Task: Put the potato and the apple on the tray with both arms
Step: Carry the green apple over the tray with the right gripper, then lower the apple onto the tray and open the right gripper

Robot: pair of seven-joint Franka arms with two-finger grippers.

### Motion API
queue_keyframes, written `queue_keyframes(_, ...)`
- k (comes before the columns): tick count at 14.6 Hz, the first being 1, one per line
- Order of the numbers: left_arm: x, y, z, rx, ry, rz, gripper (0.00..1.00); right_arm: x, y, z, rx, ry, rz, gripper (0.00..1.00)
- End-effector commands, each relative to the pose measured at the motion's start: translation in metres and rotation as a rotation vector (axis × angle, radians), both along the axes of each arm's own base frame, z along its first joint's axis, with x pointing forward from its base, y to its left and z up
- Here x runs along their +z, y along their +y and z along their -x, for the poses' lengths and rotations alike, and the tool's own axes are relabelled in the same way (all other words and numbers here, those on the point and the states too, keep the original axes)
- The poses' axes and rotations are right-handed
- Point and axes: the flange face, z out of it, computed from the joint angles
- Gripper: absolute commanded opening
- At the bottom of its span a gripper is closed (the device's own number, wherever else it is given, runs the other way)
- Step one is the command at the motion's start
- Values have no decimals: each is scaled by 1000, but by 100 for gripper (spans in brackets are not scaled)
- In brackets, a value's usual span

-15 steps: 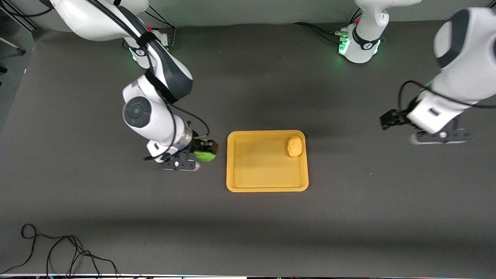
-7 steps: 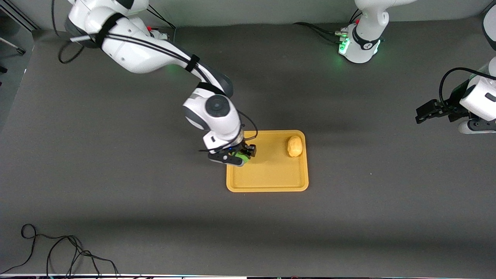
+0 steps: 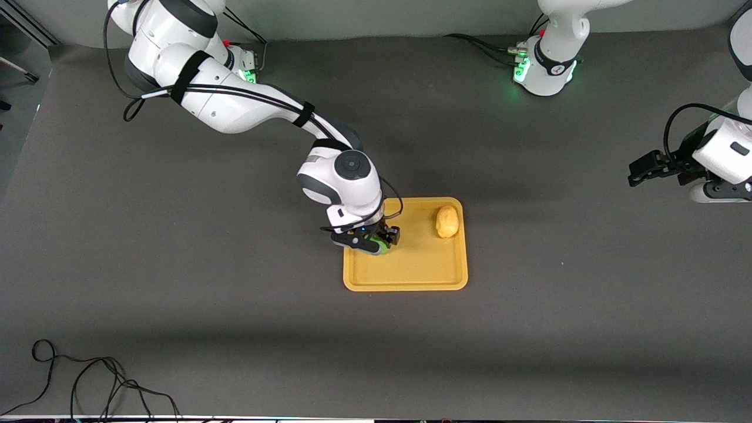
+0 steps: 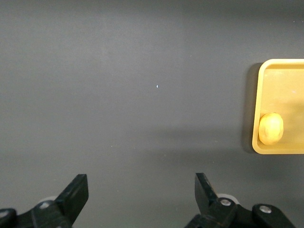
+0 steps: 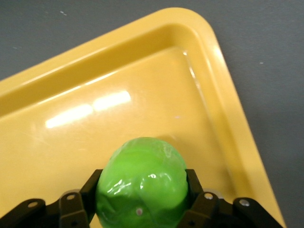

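Observation:
The orange-yellow tray lies mid-table. The yellowish-tan potato rests on it at the corner toward the left arm's end; it also shows in the left wrist view on the tray. My right gripper is shut on the green apple over the tray's part toward the right arm's end. In the right wrist view the apple fills my right gripper, low above the tray floor. My left gripper is open and empty, over bare table near the left arm's end; it also shows in the left wrist view.
The table is a dark grey mat. A loose black cable lies at the corner nearest the front camera at the right arm's end. The arm bases stand along the table edge farthest from the front camera.
My right gripper has carried the apple from beside the tray to over the tray. My left arm has drawn back toward its end of the table and now holds still.

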Motion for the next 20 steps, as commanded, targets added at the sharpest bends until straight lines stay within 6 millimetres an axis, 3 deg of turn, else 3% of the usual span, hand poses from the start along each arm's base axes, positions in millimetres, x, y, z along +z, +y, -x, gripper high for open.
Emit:
queue_keyframes(1, -4, 2, 6, -17, -8, 1, 100, -5, 10, -3, -22, -19, -55, 50)
queue_keyframes(6, -8, 0, 4, -23, -4, -2, 100, -12, 16, 5, -12, -5, -55, 54)
queue_keyframes(7, -10, 1, 4, -23, -6, -4, 100, -12, 16, 5, -13, -3, -55, 71)
queue_keyframes(8, -11, 0, 5, -23, -4, -4, 100, -12, 16, 5, -14, -1, -54, 100)
queue_keyframes(11, -9, 4, 7, -21, -5, -23, 100, 3, 21, 6, 3, -5, -69, 100)
queue_keyframes(14, -8, 5, 9, -26, 7, -46, 100, 51, 3, -9, 26, 23, -39, 100)
queue_keyframes(16, 6, -1, 17, -21, -6, -53, 100, 90, -19, -16, 118, 73, 42, 100)
queue_keyframes(18, 28, -11, 31, -33, -21, -61, 100, 158, -39, -22, 201, 142, 65, 100)
queue_keyframes(20, 43, -14, 38, -35, -50, -58, 100, 202, -81, -34, 279, 202, 103, 100)
